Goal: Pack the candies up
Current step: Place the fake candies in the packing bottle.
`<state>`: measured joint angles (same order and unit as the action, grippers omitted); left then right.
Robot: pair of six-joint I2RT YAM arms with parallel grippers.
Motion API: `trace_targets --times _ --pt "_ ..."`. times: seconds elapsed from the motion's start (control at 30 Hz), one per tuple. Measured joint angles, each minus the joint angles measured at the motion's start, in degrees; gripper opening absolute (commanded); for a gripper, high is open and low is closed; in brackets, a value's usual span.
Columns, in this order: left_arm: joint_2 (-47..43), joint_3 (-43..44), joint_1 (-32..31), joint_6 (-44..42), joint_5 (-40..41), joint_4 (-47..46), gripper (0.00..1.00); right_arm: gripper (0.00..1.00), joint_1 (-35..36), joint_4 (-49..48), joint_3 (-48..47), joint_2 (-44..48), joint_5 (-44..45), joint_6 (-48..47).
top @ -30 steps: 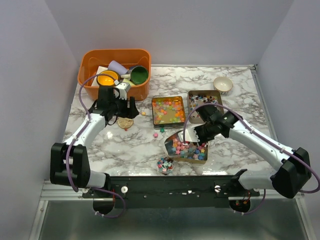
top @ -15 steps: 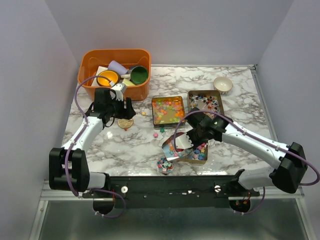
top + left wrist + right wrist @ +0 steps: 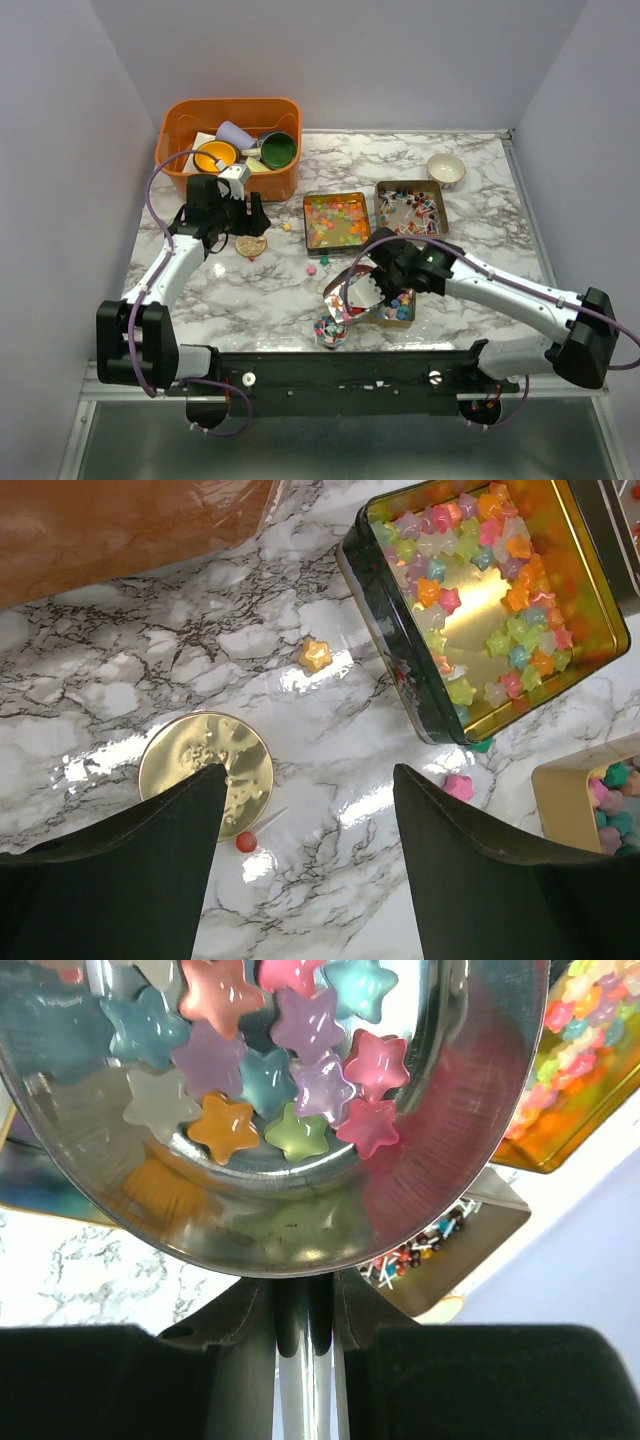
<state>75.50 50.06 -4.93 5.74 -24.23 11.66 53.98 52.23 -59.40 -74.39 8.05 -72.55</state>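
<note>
Your right claw (image 3: pixel 305 1305) has moved slightly to the left. It pinches the scoop (image 3: pixel 300 1222) handle, and the candies (image 3: pixel 285 1070) lie in the bowl just ahead.

Square tins (image 3: pixel 400 665): you have three.
Orange bin (image 3: pixel 230 103): one, far left.
White bowl (image 3: pixel 446 170): one, far right.
Gold lid (image 3: pixel 205 772): one.
Metal scoop (image 3: pixel 300 1210): one.
Round container (image 3: pixel 330 328): one, near.
Loose candies (image 3: pixel 315 655): four.

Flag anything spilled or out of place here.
Loose on the white marble table: an orange star-shaped candy beside the gold square tin, a pink star candy by its corner, and a tiny red sweet beside the gold round lid.
</note>
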Motion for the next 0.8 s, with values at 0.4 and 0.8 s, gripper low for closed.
trace_targets --times 0.4,0.8 --pt "-0.59 -0.11 0.00 0.72 0.07 -0.28 0.79 0.01 4.15 -1.90 1.44 1.44 5.35 -0.66" --pt "-1.49 -0.37 0.00 1.25 0.09 -0.50 0.79 0.01 6.86 -1.60 1.25 1.53 9.46 -0.59"
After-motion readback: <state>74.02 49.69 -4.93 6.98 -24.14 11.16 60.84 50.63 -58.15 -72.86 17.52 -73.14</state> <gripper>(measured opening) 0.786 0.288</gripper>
